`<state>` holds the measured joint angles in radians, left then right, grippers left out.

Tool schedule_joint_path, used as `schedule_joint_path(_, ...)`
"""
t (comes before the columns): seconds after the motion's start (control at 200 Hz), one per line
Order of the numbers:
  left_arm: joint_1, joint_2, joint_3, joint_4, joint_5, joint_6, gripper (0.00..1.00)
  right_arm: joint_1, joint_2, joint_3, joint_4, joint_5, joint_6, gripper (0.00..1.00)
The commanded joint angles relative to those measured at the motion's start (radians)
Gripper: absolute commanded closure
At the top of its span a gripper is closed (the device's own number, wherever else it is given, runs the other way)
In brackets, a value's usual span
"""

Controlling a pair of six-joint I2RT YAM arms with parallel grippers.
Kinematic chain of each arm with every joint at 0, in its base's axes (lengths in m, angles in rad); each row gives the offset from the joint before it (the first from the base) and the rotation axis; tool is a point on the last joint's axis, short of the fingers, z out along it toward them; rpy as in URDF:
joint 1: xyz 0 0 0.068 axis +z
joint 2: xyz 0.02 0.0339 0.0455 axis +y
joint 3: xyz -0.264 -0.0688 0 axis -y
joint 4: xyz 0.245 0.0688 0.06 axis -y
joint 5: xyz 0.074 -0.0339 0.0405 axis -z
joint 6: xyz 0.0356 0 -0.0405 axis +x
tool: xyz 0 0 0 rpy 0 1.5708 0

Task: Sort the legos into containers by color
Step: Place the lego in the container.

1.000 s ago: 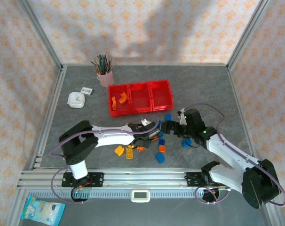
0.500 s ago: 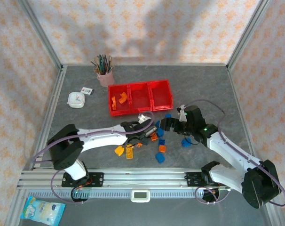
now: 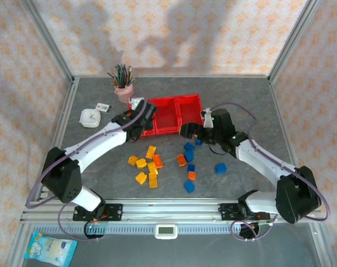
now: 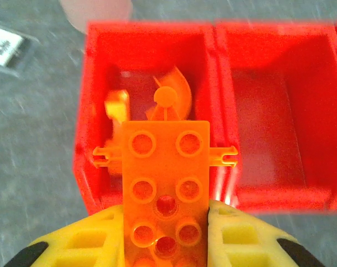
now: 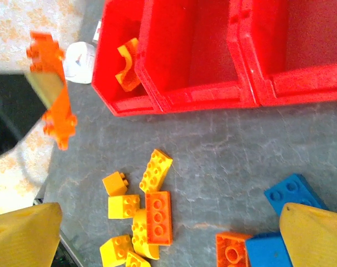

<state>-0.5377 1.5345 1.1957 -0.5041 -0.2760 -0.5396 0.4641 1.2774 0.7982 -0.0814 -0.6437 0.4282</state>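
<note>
One orange brick (image 4: pixel 165 183) is clamped in the left gripper (image 4: pixel 165 222) above the leftmost red bin (image 4: pixel 96 167), which holds two orange pieces (image 4: pixel 173 95). The right gripper (image 3: pixel 186 132) hangs wide open over the loose bricks (image 3: pixel 153 167).

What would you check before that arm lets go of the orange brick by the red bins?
1. Grip: the left gripper is shut on the orange brick, which sits between its jaws. Ok.
2. Colour match: the left bin already holds orange pieces, among them a curved orange piece. Ok.
3. Position: whether the brick hangs fully over the left bin's opening rather than over its near wall. Cannot tell.
4. Other arm: the right gripper is open, at the near wall of the bins further right, apart from the left gripper. Ok.
</note>
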Motion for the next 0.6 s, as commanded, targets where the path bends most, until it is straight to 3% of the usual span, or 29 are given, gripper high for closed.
schedule_joint_path(0.0, 0.070, 0.086, 0.066, 0.077, -0.034, 0.050, 0.70, 0.008, 0.032, 0.056, 0.062, -0.021, 0.014, 0.00)
schedule_joint_path(0.28, 0.168, 0.364, 0.297, 0.048, -0.014, 0.071, 0.67, 0.009, 0.083, 0.096, 0.061, -0.016, 0.011, 0.00)
schedule_joint_path(0.34, 0.173, 0.404, 0.322, 0.038, 0.005, 0.076, 0.58, 0.008, 0.088, 0.104, 0.049, -0.013, 0.004, 0.00)
schedule_joint_path(0.596, 0.173, 0.333, 0.332, 0.020, 0.030, 0.084, 0.49, 0.007, 0.086, 0.118, 0.034, -0.005, -0.002, 0.00)
